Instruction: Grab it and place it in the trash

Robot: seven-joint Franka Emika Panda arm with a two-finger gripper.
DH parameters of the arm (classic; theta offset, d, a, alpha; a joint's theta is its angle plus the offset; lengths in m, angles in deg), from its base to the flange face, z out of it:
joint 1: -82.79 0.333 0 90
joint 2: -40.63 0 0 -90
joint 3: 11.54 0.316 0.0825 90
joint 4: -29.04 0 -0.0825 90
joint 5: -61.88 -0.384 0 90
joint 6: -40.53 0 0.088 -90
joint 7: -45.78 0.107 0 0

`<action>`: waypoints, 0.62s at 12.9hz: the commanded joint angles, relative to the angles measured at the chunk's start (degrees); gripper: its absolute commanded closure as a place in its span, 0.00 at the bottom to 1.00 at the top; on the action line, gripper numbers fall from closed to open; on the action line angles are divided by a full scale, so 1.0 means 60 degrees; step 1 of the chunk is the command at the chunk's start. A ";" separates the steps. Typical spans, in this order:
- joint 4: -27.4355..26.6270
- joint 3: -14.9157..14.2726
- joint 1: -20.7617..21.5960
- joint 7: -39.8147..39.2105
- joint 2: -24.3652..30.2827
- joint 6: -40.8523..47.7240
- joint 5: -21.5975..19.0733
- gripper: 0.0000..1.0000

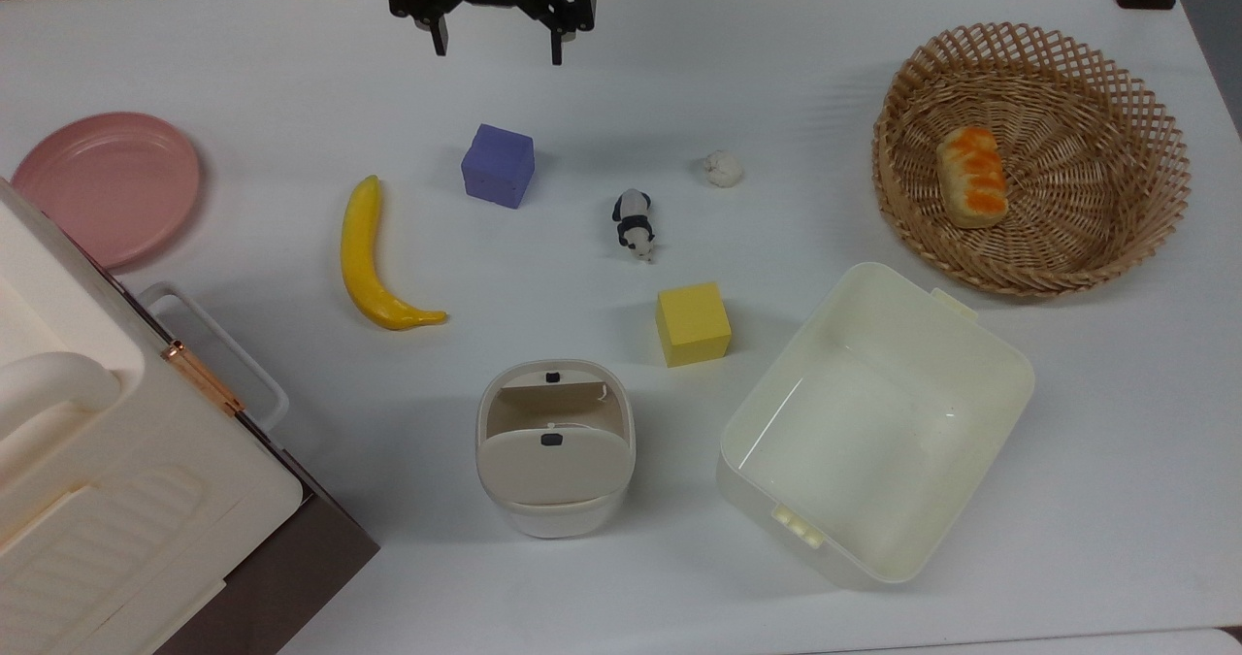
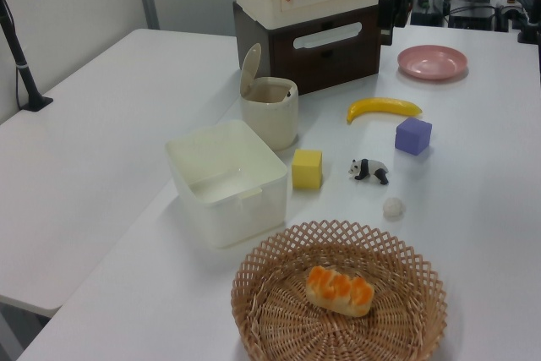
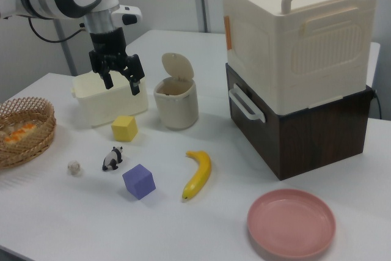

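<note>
The paper ball point(image 1: 722, 168) lies bare on the table point(image 1: 873, 73), between the panda figurine point(image 1: 634, 225) and the basket point(image 1: 1033, 155). The gripper point(image 1: 495, 46), jaws spread and empty, hangs well apart. Centre above the ball, descend vertically, close gently; avoid the figurine. The trash bin point(image 1: 555, 446) stands open.
</note>
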 commanded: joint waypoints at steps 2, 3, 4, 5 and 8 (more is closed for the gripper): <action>-0.0199 -0.0059 0.0090 -0.0208 0.0206 0.0114 0.0154 0.00; -0.0199 -0.0045 0.0090 -0.0208 0.0192 0.0085 0.0154 0.00; -0.0199 -0.0045 0.0090 -0.0222 0.0192 0.0070 0.0154 0.00; -0.0199 -0.0059 0.0090 -0.0222 0.0148 0.0041 0.0154 0.00; -0.0170 -0.0045 0.0104 -0.0222 0.0002 -0.0294 0.0139 0.00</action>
